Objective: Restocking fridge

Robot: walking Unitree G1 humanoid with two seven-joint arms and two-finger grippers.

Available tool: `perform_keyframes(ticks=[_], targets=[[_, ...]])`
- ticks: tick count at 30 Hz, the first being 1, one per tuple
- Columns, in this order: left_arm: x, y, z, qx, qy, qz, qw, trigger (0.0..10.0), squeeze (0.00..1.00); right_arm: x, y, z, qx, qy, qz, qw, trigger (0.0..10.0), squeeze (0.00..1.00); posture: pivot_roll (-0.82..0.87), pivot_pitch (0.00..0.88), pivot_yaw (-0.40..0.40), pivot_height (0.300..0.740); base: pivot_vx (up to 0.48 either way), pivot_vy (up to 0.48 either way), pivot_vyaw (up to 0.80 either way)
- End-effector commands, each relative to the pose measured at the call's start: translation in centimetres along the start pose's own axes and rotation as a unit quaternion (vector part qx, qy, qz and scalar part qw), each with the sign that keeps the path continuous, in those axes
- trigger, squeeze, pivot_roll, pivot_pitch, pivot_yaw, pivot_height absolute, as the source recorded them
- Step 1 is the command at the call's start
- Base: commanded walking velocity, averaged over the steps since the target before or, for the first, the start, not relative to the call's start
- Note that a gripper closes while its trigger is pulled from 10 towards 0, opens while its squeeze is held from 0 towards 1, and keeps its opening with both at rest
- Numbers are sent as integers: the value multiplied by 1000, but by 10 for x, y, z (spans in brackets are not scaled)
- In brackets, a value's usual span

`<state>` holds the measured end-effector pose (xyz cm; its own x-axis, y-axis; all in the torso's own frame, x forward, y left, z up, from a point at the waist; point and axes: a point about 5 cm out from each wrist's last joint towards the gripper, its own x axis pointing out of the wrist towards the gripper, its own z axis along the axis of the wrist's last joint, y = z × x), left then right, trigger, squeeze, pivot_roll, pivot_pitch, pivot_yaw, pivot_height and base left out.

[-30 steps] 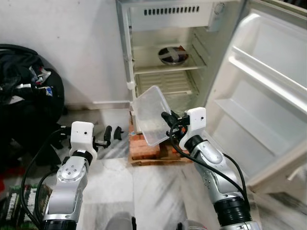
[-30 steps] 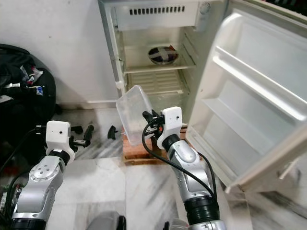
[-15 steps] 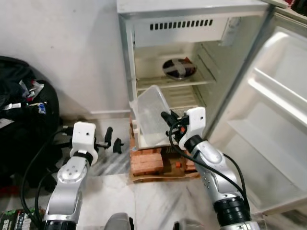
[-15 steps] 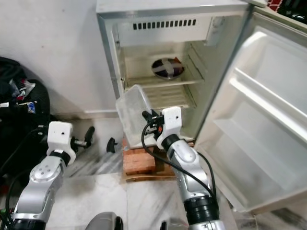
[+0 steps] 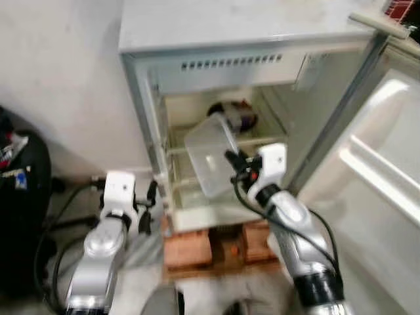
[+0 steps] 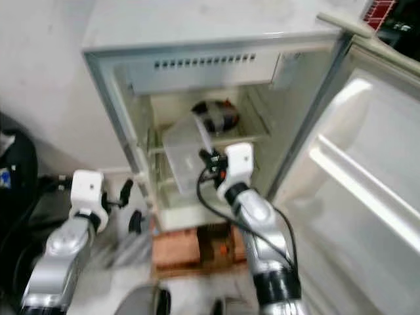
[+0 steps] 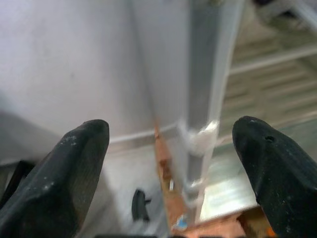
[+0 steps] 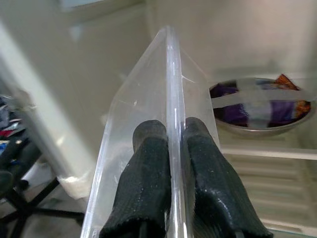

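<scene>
On my left side there is a black office chair against the white wall, well away from my work. My left gripper [image 7: 168,163] hangs low beside the fridge's left wall, its two black fingers wide apart and holding nothing — I judge it is only waiting there, out of the way.

The small white fridge [image 5: 216,33] stands on a base of reddish bricks [image 5: 187,249], its cavity open to me. My right gripper [image 8: 171,148] is pressed together on one wall of the clear rectangular plastic container [image 5: 211,154], one finger inside and one outside, so the thin wall is pinched between them. I hold the container tilted, in front of the upper shelf, probably because it must go in at an angle to pass the opening.

Behind it, on that wire shelf [image 8: 262,148], sits a round steel bowl covered with film and tape [image 8: 265,106] — this one takes part of the shelf, and I think the container could knock it.

At my right the white fridge door [image 5: 387,164] stands open, near my right elbow.
</scene>
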<state>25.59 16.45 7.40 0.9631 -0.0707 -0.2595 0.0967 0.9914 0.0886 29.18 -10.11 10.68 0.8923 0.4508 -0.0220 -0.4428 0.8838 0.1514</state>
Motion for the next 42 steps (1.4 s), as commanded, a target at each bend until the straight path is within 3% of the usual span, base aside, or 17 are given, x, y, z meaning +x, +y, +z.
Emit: perform_keyframes(ticks=[1,11,15,19,29,38,42], targets=[[-4,1,-6,2,16,10,1000,10000,0,-1,-3,0,0,0,-8,1000,10000,0,139,84,3,740,0,0,0],[-11,7,-15,19,45,38,998,10000,0,14,2,2,7,-7,-10,1000,10000,0,169,101,-11,740,0,0,0],[-20,15,-29,27,78,57,995,10000,0,25,5,1,22,-5,-17,1000,10000,0,195,118,-24,740,0,0,0],[-39,17,-32,24,88,63,994,10000,0,51,13,-1,33,14,-20,999,10000,0,266,162,-55,740,0,0,0],[-81,19,-37,12,114,89,989,10000,0,88,18,18,76,21,-17,997,10000,0,368,258,-98,740,0,0,0],[-100,16,-35,12,128,89,988,10000,0,109,31,40,121,1,-38,992,10000,0,405,287,-117,740,0,0,0],[-105,19,-35,8,133,95,987,10000,0,116,45,48,163,-16,-60,985,10000,0,417,294,-124,740,0,0,0]])
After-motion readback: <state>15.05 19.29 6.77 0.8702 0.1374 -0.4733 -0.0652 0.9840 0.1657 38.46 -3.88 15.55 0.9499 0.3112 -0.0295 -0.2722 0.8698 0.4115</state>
